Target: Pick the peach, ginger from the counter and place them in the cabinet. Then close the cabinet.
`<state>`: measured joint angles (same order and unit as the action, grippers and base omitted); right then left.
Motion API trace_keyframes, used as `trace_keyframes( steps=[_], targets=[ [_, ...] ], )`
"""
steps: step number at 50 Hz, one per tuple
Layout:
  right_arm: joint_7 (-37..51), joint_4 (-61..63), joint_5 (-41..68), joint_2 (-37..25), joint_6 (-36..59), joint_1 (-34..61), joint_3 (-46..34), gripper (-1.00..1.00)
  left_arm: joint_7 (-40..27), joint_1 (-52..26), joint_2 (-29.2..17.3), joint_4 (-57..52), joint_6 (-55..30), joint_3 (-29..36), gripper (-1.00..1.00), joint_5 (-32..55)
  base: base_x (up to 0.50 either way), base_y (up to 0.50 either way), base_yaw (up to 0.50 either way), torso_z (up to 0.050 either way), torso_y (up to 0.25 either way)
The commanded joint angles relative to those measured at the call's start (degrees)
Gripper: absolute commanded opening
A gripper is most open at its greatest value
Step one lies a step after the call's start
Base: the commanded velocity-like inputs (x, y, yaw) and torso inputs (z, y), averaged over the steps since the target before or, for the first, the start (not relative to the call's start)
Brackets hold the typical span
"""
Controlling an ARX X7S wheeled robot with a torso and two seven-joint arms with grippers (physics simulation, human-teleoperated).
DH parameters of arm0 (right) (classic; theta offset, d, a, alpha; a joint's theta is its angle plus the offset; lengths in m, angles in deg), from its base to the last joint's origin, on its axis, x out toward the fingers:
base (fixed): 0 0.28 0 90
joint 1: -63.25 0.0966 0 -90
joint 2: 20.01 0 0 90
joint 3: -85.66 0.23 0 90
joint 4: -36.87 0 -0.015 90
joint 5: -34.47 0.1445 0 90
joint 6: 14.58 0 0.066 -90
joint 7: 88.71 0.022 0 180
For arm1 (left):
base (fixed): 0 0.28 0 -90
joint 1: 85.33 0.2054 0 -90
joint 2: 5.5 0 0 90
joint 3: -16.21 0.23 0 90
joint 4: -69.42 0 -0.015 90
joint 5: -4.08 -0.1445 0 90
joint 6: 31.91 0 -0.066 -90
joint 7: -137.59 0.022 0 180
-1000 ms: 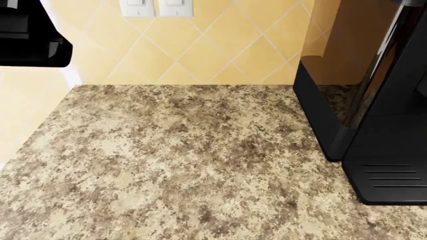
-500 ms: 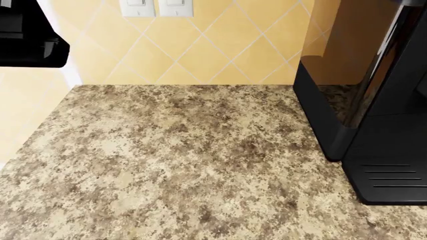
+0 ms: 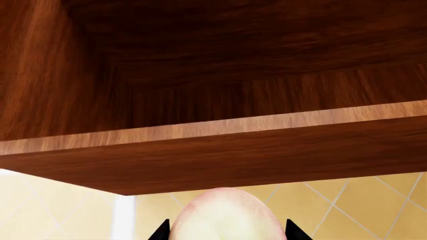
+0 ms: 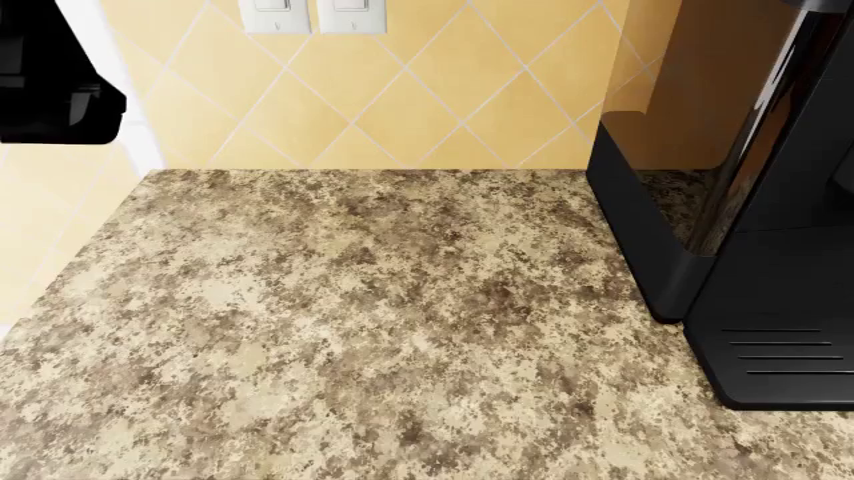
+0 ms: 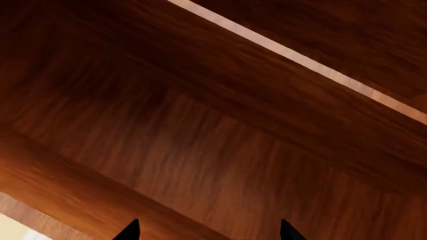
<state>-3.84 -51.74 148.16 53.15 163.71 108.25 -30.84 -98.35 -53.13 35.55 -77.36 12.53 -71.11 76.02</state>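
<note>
Up at my left, my left gripper [image 3: 225,232] is clamped on the peach [image 3: 225,216] just below the wooden cabinet [image 3: 220,150]; the speckled counter [image 4: 360,330] lies bare of fruit. My right gripper [image 5: 207,231] faces dark cabinet wood, fingertips spread with nothing between them.

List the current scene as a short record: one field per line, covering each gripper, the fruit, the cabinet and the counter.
left gripper: shut on the peach, raised just below the cabinet's front edge
right gripper: fingertips apart, nothing between them, facing the cabinet's wood
peach: pale cream side faces the wrist camera, pinkish at the rim
cabinet: dark reddish wood, open, interior in view, no item seen inside
counter: speckled stone, no peach or ginger on the part seen by the head camera
black appliance: stands on the counter's right side
ginger: not in view
</note>
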Motion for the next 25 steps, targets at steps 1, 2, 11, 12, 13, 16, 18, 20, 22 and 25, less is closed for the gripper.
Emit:
trace_keyframes(
  steps=[1, 2, 11, 12, 13, 16, 18, 20, 22, 25],
  targets=[
    [5.12, 4.22, 10.09, -3.32, -2.47, 0.0, -1.6, 1.0, -0.35, 0.95, -0.38, -0.23, 1.33, -0.51, -1.0, 0.24, 0.0, 0.0, 0.0, 0.0, 0.0],
    [5.12, 4.64, 10.18, -3.54, -2.54, 0.0, -1.61, 1.0, -0.37, 0.97, -0.41, -0.25, 1.36, -0.49, -1.0, 0.24, 0.0, 0.0, 0.0, 0.0, 0.0],
    [5.13, 7.33, 10.88, -4.51, -3.21, 0.0, -1.09, 1.0, -0.47, 1.47, -0.9, -0.47, 1.8, -0.64, -1.0, 0.4, 0.0, 0.0, 0.0, 0.0, 0.0],
    [5.13, 7.5, 10.82, -4.52, -3.05, 0.0, -0.87, 1.0, -0.46, 1.51, -0.94, -0.46, 1.85, -0.65, -1.0, 0.4, 0.0, 0.0, 0.0, 0.0, 0.0],
    [5.13, 7.73, 10.81, -4.58, -2.96, 0.0, -0.67, 1.0, -0.49, 1.52, -0.99, -0.47, 1.9, -0.67, -1.0, 0.45, 0.0, 0.0, 0.0, 0.0, 0.0],
    [5.13, 8.55, 11.16, -5.01, -3.09, 0.0, -0.56, 1.0, -0.59, 1.54, -1.11, -0.48, 2.0, -0.66, -1.0, 0.54, 0.0, 0.0, 0.0, 0.0, 0.0],
    [5.13, 9.34, 12.1, -5.76, -3.99, 0.0, -1.04, 1.0, -0.55, 1.64, -1.11, -0.45, 2.06, -0.59, -1.0, 0.36, 0.0, 0.0, 0.0, 0.0, 0.0],
    [5.13, 10.23, 13.49, -6.92, -5.41, 0.0, -2.06, 1.0, -0.4, 1.84, -1.04, -0.36, 2.16, -0.49, -1.0, -0.02, 0.0, 0.0, 0.0, 0.0, 0.0],
    [5.13, 11.3, 15.75, -8.4, -7.41, 0.0, -3.86, 1.0, -0.39, 1.92, -1.0, -0.37, 2.2, -0.36, -1.0, -0.16, 0.0, 0.0, 0.0, 0.0, 0.0],
    [5.13, 12.45, 17.94, -10.01, -9.06, 0.0, -6.03, 1.0, -0.45, 1.88, -1.0, -0.37, 2.27, -0.24, -1.0, -0.18, 0.0, 0.0, 0.0, 0.0, 0.0]
  ],
)
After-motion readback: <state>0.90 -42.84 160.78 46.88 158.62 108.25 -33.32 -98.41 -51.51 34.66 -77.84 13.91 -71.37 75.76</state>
